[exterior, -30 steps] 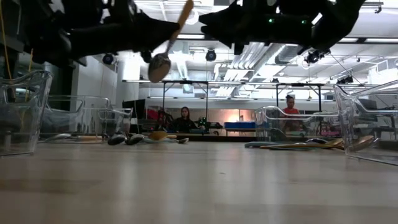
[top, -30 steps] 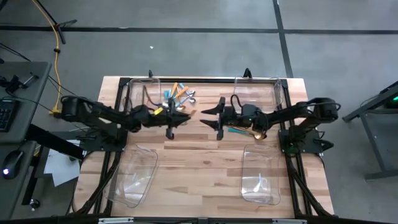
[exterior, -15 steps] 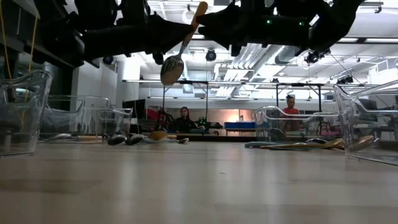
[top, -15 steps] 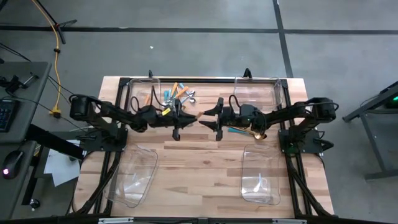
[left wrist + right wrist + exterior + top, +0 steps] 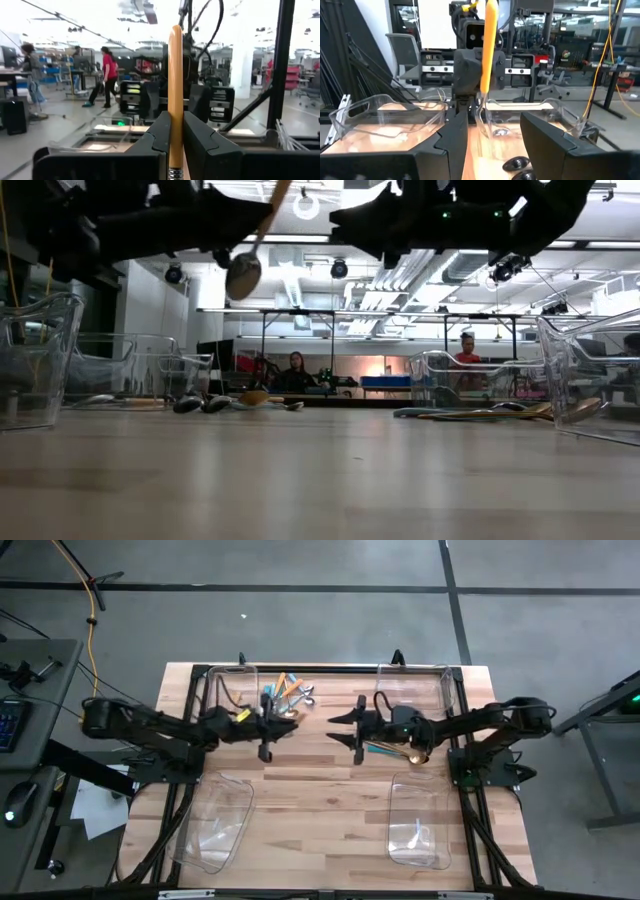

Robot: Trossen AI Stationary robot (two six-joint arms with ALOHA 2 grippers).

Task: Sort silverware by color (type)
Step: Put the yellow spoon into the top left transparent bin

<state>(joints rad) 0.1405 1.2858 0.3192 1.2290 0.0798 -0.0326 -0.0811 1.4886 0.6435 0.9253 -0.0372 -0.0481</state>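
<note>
The left claw (image 5: 175,145) clenches an orange-handled spoon (image 5: 175,90) above the table's far middle, bowl hanging below. The right claw (image 5: 490,135) hovers released just right of it, facing it.

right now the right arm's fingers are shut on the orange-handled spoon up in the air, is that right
Not quite: it is the left arm's fingers that are shut on the orange-handled spoon, held up in the air. The left wrist view shows the handle clamped between them. The right arm's fingers stand open and empty, facing it.
</note>
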